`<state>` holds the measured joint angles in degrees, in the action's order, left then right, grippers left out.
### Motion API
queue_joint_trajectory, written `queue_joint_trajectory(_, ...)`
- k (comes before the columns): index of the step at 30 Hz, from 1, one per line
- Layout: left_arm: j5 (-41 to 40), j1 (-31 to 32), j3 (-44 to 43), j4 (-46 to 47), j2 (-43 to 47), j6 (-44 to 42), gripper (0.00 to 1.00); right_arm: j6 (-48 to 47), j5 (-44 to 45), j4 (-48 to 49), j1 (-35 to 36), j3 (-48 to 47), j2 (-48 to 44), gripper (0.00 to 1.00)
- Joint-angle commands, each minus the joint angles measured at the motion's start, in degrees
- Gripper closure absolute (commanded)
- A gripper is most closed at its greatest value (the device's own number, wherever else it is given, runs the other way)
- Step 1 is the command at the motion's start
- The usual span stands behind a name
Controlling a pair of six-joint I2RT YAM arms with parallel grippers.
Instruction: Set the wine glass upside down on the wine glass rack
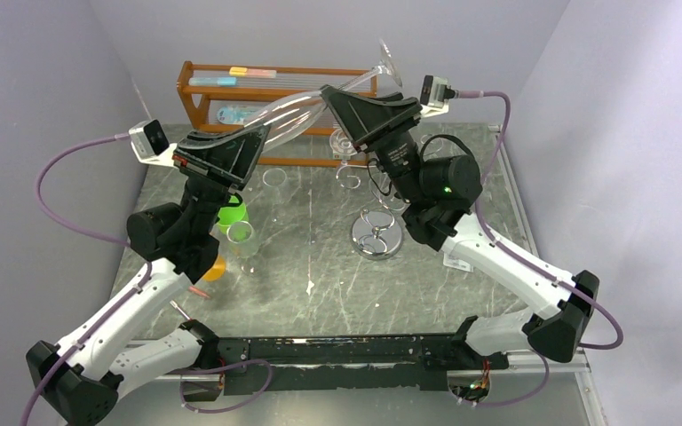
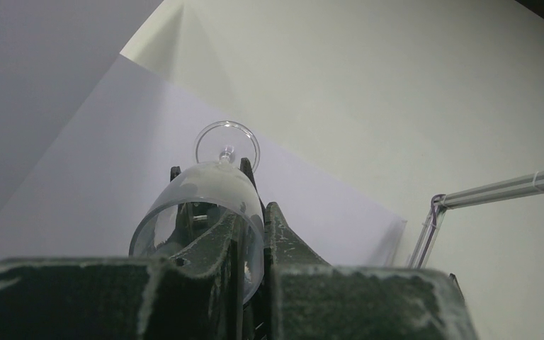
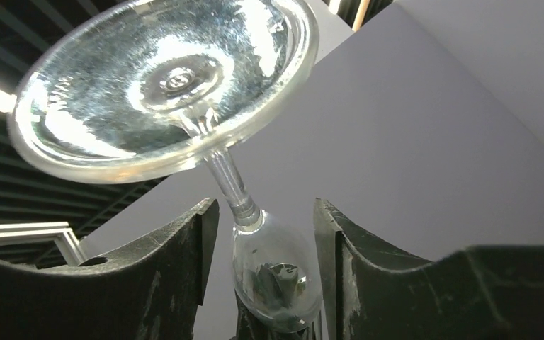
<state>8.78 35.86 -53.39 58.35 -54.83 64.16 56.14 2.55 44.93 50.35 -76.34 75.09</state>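
left tool [image 2: 251, 237] pinched the bowl wall of the wine glass [image 1: 295, 114], holding it tilted in the air above the desk [image 1: 320, 284], foot uppermost. right tool [image 3: 265, 209] stood spread either side of the bowl just under the stem, apparently not touching. wine glass rack [image 1: 377, 235] below carried no glass; handover and hanging remained

From above, the wine glass [image 1: 295, 111] has its rim hidden inside the left tool [image 1: 262, 135] and the narrow end of its bowl behind the right tool [image 1: 330, 94]; the right arm [image 1: 435, 177] covers some curled arms of the wine glass rack [image 1: 376, 235]; the left arm [image 1: 173, 235] masks part of a green cup [image 1: 233, 213] and most of an orange thing [image 1: 215, 269], too covered to name; the right wrist view cuts the glass's foot at the top edge.
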Motion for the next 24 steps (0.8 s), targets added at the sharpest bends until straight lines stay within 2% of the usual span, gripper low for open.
queue_joint_trajectory(1, 1.2, 0.3, 0.7, 6.4, -0.3, 1.7, 0.95, -0.9, -1.7, 2.8, 0.5, -2.0, 1.1, 0.48)
queue_joint_trajectory(14, 1.9, 0.2, 3.1, 10.9, -0.2, 1.6, 0.94, -1.4, -0.5, 5.0, 1.2, -2.0, 1.7, 0.99)
queue_joint_trajectory(16, 1.6, 0.3, 3.9, 10.3, 0.5, 1.7, 0.85, -1.8, -0.1, 5.0, 1.3, -1.9, 1.4, 1.00)
queue_joint_trajectory(19, 0.4, 0.2, 5.2, 9.3, 1.8, 1.7, 0.62, -2.4, 0.5, 4.5, 1.3, -1.7, 0.7, 1.00)
queue_joint_trajectory(24, -0.2, 0.3, 6.0, 6.0, 4.1, 0.1, 0.39, -3.5, 1.7, 1.8, 1.3, -1.4, -1.2, 1.00)
